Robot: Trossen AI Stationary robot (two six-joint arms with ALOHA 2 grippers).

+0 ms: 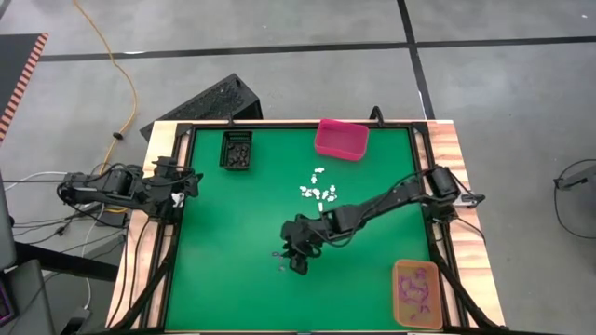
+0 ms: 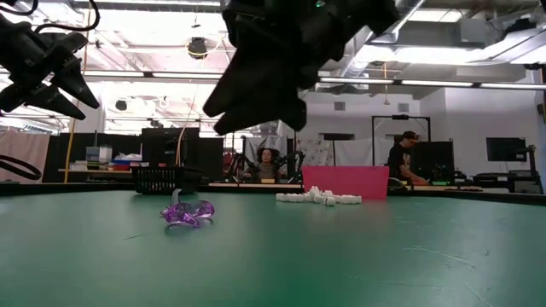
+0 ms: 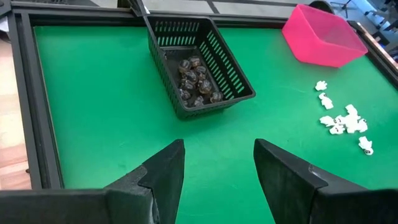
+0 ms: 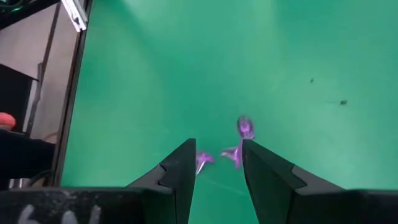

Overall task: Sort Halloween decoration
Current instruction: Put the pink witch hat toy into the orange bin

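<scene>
Green felt covers my work table (image 1: pixel 233 242), and I place everything from the pink plastic bin (image 1: pixel 342 139) at its far edge. My right gripper (image 4: pixel 216 163) hangs well toward me from that bin, fingers parted, over the last loose purple plastic trinkets (image 4: pixel 239 134); I judge it is lining up a pick, since the trinkets sit just ahead of the gap, with nothing held. White trinkets (image 1: pixel 318 191) lie scattered between the pink bin and that gripper, unsorted. Black trinkets (image 3: pixel 196 79) already fill the black mesh basket (image 1: pixel 237 151) left of the pink bin, and purple ones lie in the orange tray (image 1: pixel 417 294) at the near right corner, so each colour seems to have its own container.

My left gripper (image 3: pixel 217 168) waits at the table's left edge, fingers apart and empty.

From overhead the purple pieces are mere specks (image 1: pixel 280 253). Only the low view shows them as one tangled cluster (image 2: pixel 187 212) resting on the felt, the gripper clear above it.
</scene>
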